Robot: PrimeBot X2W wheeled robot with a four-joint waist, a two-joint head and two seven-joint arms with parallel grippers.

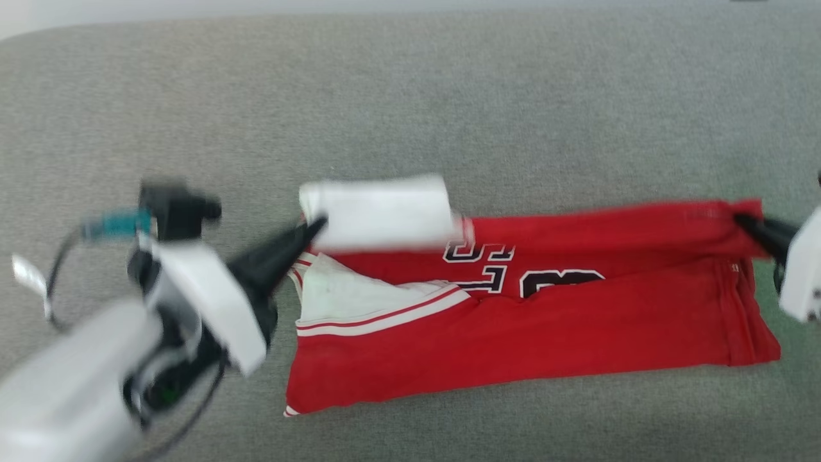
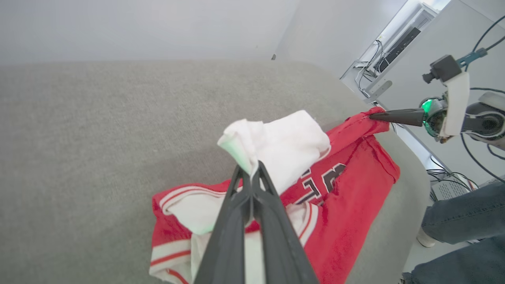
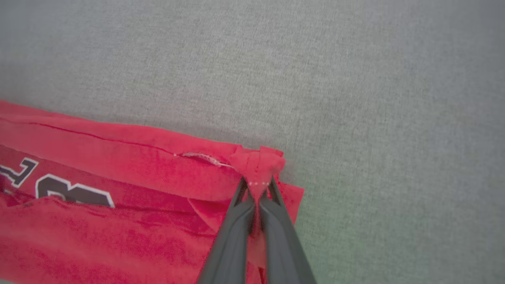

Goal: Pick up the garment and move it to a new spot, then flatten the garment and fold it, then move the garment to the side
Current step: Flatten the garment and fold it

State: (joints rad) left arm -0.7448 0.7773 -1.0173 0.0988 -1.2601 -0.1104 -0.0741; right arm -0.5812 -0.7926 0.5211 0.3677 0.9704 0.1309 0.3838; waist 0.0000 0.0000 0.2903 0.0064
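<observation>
The garment [image 1: 532, 327], a red shirt with white sleeve parts, striped trim and black lettering, lies partly folded on the grey surface. My left gripper [image 1: 317, 226] is shut on its white sleeve part [image 2: 276, 146] at the far left corner, holding that corner raised. My right gripper [image 1: 741, 219] is shut on the red hem corner [image 3: 258, 163] at the far right, the cloth bunched between its fingers [image 3: 240, 205]. In the left wrist view the right gripper [image 2: 373, 116] pinches the far red corner. The near half of the shirt rests flat.
The grey fabric surface [image 1: 410, 96] stretches wide behind and in front of the shirt. In the left wrist view, a person's legs in jeans [image 2: 461, 221] stand beyond the surface's right end, near cables and equipment [image 2: 394, 47].
</observation>
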